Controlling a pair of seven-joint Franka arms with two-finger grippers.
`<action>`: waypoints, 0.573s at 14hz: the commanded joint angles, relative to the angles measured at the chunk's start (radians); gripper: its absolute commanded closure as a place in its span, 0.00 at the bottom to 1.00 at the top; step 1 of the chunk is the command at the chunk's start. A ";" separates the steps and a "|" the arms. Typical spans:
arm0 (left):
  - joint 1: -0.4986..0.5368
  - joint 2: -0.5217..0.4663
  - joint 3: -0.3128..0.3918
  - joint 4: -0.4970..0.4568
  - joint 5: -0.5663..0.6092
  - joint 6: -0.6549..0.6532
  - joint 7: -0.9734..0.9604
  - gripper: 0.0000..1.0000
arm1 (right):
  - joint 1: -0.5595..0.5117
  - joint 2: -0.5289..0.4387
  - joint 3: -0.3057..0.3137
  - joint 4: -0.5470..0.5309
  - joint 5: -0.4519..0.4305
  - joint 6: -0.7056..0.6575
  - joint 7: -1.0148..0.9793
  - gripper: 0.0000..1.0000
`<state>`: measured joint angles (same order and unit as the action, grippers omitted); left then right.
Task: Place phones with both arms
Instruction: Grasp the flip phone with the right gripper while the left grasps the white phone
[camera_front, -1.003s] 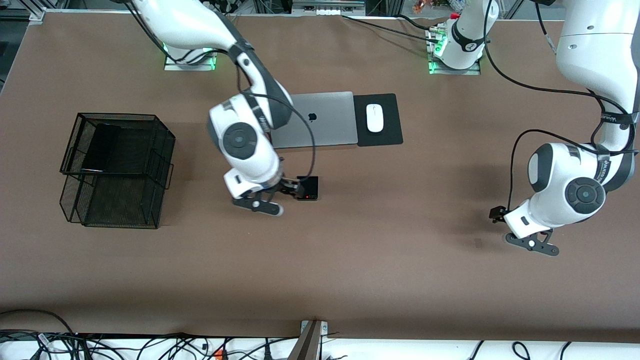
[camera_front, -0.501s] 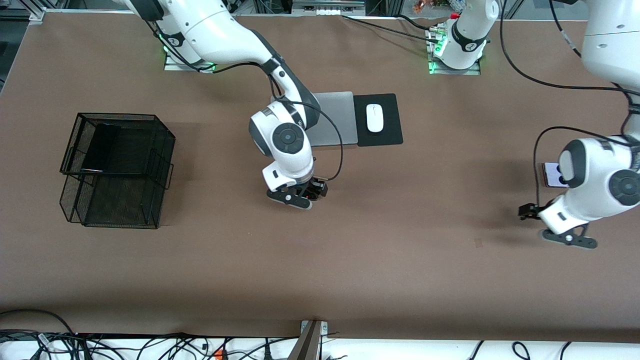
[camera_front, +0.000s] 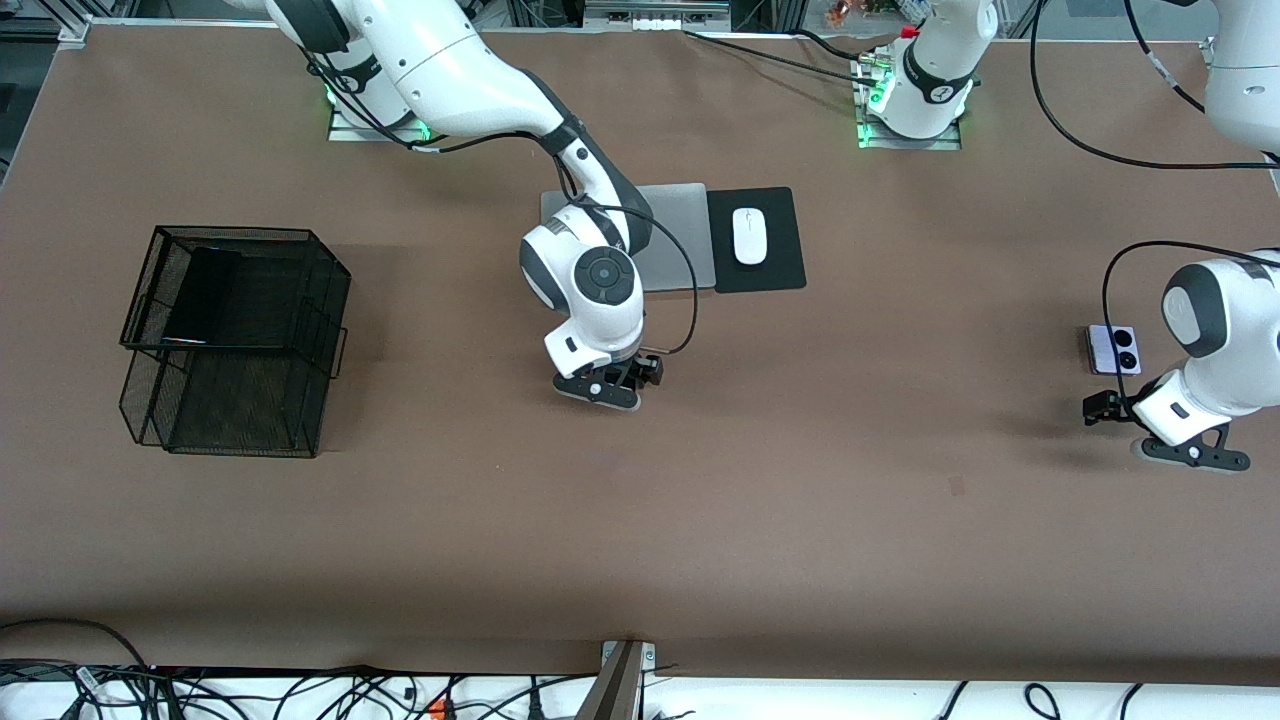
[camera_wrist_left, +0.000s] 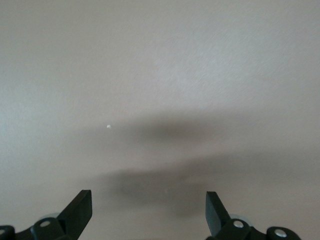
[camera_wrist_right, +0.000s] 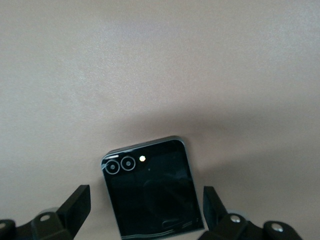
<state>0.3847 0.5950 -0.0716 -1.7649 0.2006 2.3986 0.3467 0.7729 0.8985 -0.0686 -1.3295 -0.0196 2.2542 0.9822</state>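
The small black folded phone lies flat on the table between the open fingers of my right gripper; the fingers do not touch it. In the front view my right gripper hides this phone. The lilac phone with two black lenses lies toward the left arm's end of the table. My left gripper is open and empty over bare table beside it; the left wrist view shows only tabletop. The long slim black slab rests in the upper tier of a black wire basket.
A silver laptop lies closed near the robots' bases, partly under the right arm. A white mouse sits on a black pad beside it. The wire basket stands toward the right arm's end of the table.
My right gripper has moved toward the left arm's end and now stands over the black folded phone. My left arm has swung toward its own end, uncovering the lilac phone.
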 joint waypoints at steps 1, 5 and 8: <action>0.042 -0.044 -0.019 -0.070 0.010 0.033 -0.002 0.00 | 0.019 0.026 -0.007 0.023 -0.051 0.001 -0.005 0.01; 0.056 -0.102 -0.019 -0.129 0.008 0.025 -0.050 0.00 | 0.019 0.025 -0.007 0.015 -0.057 0.014 -0.025 0.01; 0.094 -0.138 -0.019 -0.192 0.010 0.025 -0.107 0.00 | 0.019 0.025 -0.007 0.007 -0.056 0.039 -0.028 0.01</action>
<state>0.4381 0.5215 -0.0779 -1.8732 0.2006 2.4165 0.2718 0.7851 0.9158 -0.0689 -1.3295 -0.0676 2.2716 0.9656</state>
